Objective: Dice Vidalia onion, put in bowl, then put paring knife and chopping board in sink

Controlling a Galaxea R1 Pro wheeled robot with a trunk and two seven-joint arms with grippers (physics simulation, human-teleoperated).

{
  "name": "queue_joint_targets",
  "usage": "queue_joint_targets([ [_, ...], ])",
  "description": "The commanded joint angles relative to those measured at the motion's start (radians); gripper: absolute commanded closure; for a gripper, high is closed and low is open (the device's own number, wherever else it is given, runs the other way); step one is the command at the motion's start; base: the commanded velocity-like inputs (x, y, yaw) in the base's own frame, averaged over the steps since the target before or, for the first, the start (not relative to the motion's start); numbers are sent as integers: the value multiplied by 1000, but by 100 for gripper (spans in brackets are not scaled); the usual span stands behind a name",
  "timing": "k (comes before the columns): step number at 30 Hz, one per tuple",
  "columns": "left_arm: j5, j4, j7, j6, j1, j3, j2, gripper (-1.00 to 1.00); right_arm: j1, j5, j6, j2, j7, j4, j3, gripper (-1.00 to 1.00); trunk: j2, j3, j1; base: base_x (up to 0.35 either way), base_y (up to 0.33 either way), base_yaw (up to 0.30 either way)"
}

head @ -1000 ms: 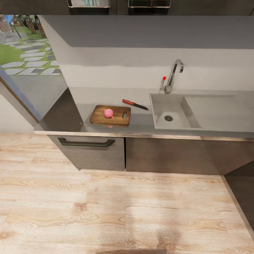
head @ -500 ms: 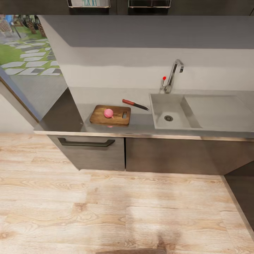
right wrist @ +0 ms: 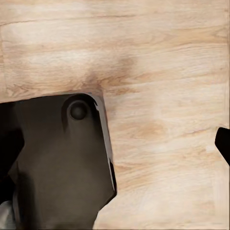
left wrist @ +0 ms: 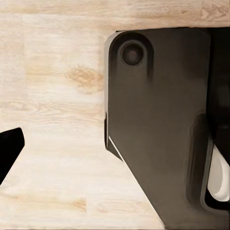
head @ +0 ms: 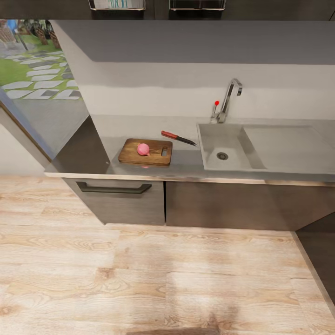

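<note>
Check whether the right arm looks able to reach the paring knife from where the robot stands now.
Probably not yet. The paring knife lies on the countertop between the chopping board and the sink, across a stretch of wooden floor. The right wrist view looks down at floor, so the base likely needs to close in.

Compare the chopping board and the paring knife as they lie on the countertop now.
The chopping board is a broad brown wooden rectangle; the paring knife is slim, with an orange-red handle and dark blade. The board carries the pink onion; the knife carries nothing. The board sits near the countertop's front edge; the knife lies farther back, its blade pointing toward the sink. Both lie flat, outside the sink.
</note>
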Motion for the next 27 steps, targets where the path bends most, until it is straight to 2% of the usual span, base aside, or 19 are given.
queue_joint_targets([
  [1,5,6,8,-3,0,-9,1,-100,0,-2,-1,0,-10,18,9,-100,-2,-1,1,0,0,0],
  [7,6,20,8,-4,0,-8,1,-100,0,-3,-1,1,-8,77,9,-100,-2,-1,1,0,0,0],
  [27,8,27,9,-7,0,-2,1,-100,0,-3,-1,1,-6,85,9,-100,-2,-1,1,0,0,0],
])
